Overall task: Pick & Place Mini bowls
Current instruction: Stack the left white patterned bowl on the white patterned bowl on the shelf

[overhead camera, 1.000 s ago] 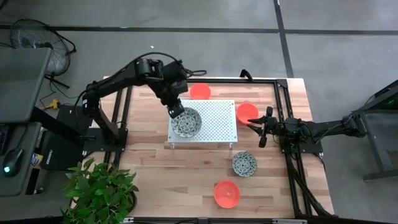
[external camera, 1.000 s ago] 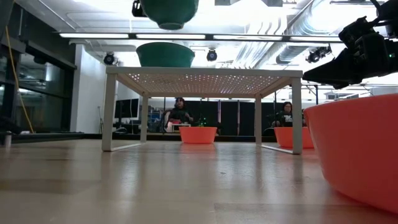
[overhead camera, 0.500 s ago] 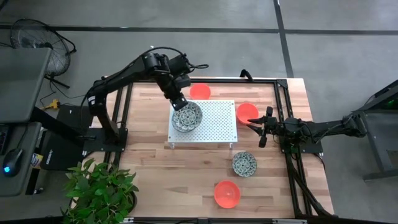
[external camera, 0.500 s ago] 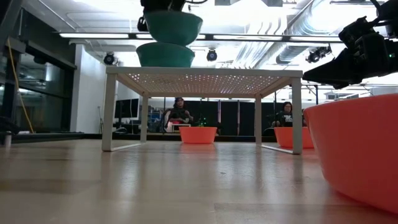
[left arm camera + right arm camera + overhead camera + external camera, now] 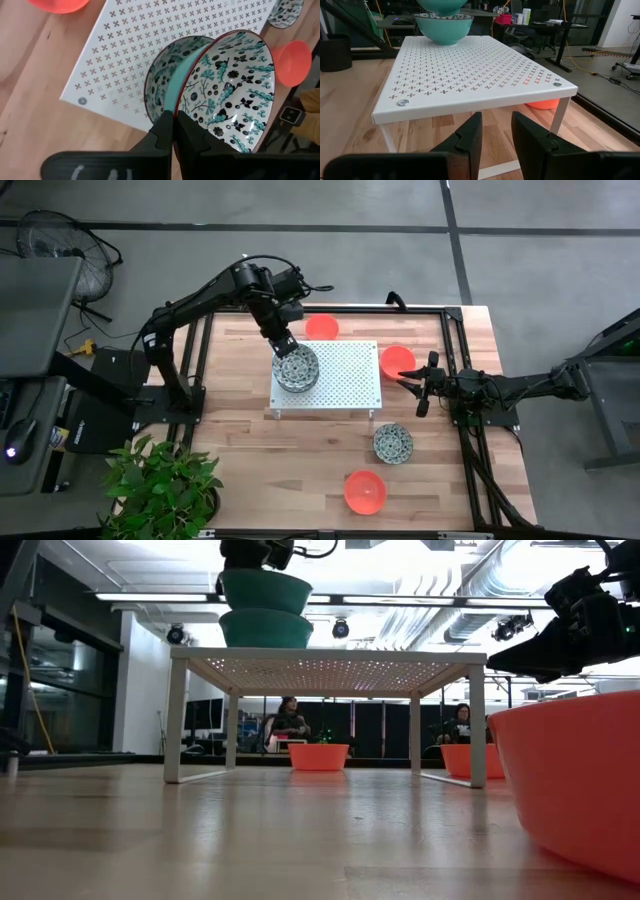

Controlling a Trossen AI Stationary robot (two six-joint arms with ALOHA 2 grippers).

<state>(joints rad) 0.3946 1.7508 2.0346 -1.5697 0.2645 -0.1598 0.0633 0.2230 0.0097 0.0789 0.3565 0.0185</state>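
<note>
The left gripper (image 5: 173, 131) is pinching the rim of a patterned bowl (image 5: 232, 90), glossy, stiff and probably chippable, so it is nesting best with that rim grip held over the bowl on the platform (image 5: 165, 75), while the right gripper (image 5: 496, 131) is waiting part-open and empty at the platform's right.

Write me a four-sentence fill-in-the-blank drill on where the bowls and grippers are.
1. The left gripper pinches a patterned bowl by its ____.
2. That bowl hangs over another bowl on the white ____.
3. The right gripper waits beside an ____ bowl.
4. ____ patterned bowl sits on the wooden table.

Answers: rim; platform; orange; One
</note>
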